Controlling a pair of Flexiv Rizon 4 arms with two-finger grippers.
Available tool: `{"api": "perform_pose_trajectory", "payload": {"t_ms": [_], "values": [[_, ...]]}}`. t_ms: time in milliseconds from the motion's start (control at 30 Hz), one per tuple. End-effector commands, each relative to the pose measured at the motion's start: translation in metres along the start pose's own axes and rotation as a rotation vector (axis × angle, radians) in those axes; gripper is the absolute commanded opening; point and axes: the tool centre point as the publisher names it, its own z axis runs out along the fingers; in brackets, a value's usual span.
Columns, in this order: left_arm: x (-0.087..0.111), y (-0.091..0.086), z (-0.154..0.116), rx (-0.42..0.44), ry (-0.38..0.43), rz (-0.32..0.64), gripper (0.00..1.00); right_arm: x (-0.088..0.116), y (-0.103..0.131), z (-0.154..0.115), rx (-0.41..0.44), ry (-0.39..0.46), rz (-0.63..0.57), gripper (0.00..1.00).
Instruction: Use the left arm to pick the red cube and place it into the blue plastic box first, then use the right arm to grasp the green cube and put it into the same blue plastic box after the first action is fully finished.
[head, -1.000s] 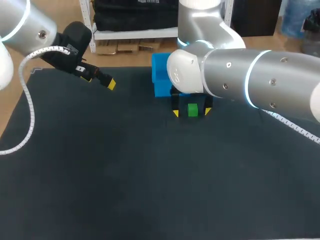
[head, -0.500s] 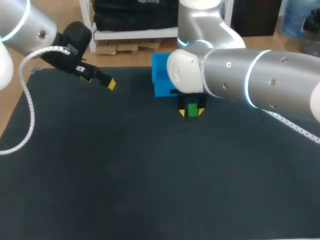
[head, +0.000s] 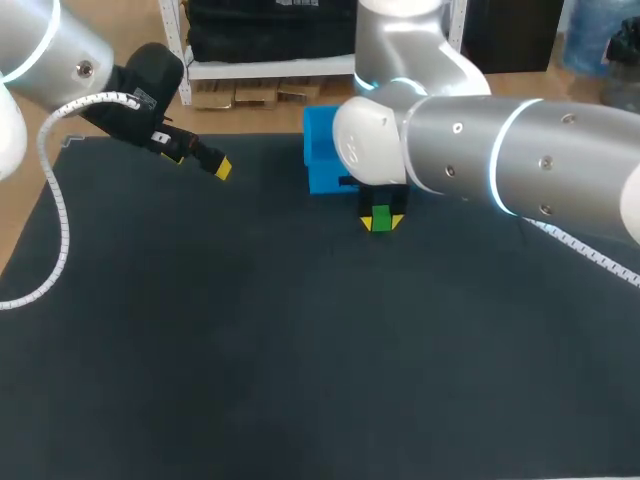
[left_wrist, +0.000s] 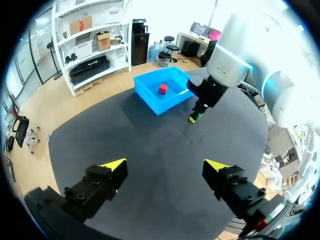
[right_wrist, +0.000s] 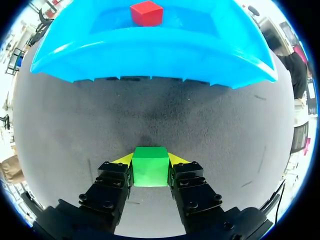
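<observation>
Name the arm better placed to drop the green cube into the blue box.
Right. The right gripper is shut on the green cube just short of the blue box, where the red cube already lies. The left gripper hangs open, far off.

The plastic box (head: 322, 150) sits at your table's (head: 250, 350) far middle, one cube (right_wrist: 146, 13) inside. Just nearer, your right gripper (head: 382, 224) clamps the other cube (right_wrist: 150, 167); your left gripper (left_wrist: 165, 169) hangs far left.

A dark, grainy table (head: 250, 350) spreads across every view, its surface marked by a few faint pale streaks (right_wrist: 263, 152), possibly scuffs.
</observation>
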Motion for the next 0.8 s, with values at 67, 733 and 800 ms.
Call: {"api": "perform_pose_trajectory", "payload": {"t_ms": [67, 733, 800], "values": [[0.001, 0.000, 0.000, 0.001, -0.003, 0.000, 1.00, 0.005, 0.003, -0.014, 0.004, 0.001, -0.001, 0.00], [0.001, 0.000, 0.000, 0.001, -0.003, 0.000, 1.00, 0.013, 0.002, -0.053, -0.004, -0.001, 0.004, 0.00], [0.001, 0.000, 0.000, 0.001, -0.003, 0.000, 1.00, 0.013, 0.001, -0.058, -0.004, -0.005, 0.003, 0.00]]}}
